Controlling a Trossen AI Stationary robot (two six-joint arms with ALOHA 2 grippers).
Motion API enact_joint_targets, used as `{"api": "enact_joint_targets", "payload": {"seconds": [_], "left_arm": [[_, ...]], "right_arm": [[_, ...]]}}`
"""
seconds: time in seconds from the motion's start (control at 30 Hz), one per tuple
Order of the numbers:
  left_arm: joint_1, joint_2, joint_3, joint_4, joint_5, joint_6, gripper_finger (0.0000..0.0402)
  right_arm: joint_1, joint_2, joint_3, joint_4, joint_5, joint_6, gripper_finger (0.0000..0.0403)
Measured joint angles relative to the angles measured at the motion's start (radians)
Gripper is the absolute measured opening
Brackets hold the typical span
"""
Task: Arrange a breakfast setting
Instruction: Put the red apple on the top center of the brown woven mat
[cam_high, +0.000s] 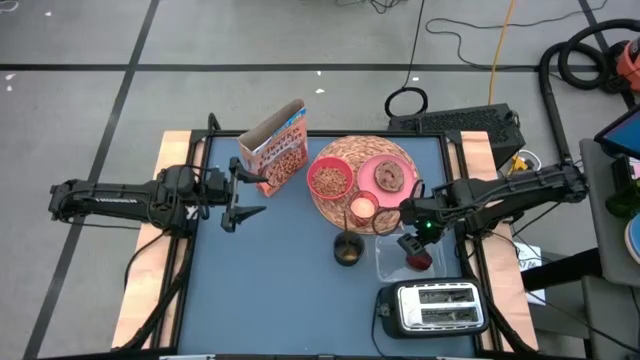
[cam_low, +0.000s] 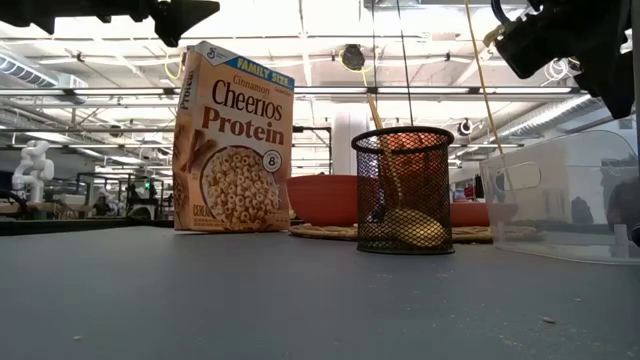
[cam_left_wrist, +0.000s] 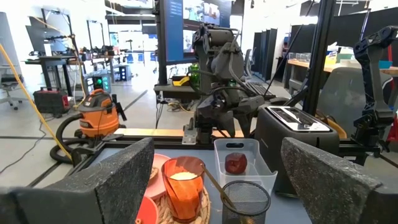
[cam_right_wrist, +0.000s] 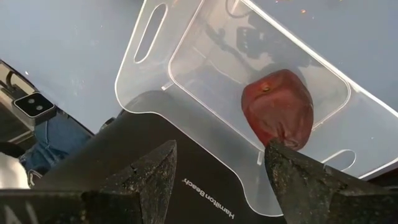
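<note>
Dark red fruit (cam_right_wrist: 278, 107) sits in the clear plastic tub (cam_right_wrist: 186, 68) next to the silver toaster (cam_high: 432, 308), roundish, no clear long axis, stem dimple up. Right end effector (cam_right_wrist: 217, 168) hovers directly above it, fingers apart, nothing held. Left end effector (cam_high: 247, 194) open, waiting beside the upright cereal box (cam_high: 275, 150).

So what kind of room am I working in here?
It looks like a robotics lab or workshop, not a kitchen. Past the table stand black metal frames, an orange shop vacuum on the floor, and desks with equipment under an open industrial ceiling.
</note>
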Motion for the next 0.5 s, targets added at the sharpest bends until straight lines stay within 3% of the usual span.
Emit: {"api": "enact_joint_targets", "payload": {"seconds": [0.17,0.5], "left_arm": [[0.0,0.0,0.0,0.0,0.0,0.0,0.0358],[0.0,0.0,0.0,-0.001,0.0,0.0,0.0358]], "right_arm": [[0.0,0.0,0.0,0.0,-0.001,0.008,0.0251],[0.0,0.0,0.0,-0.001,-0.002,0.046,0.034]]}}
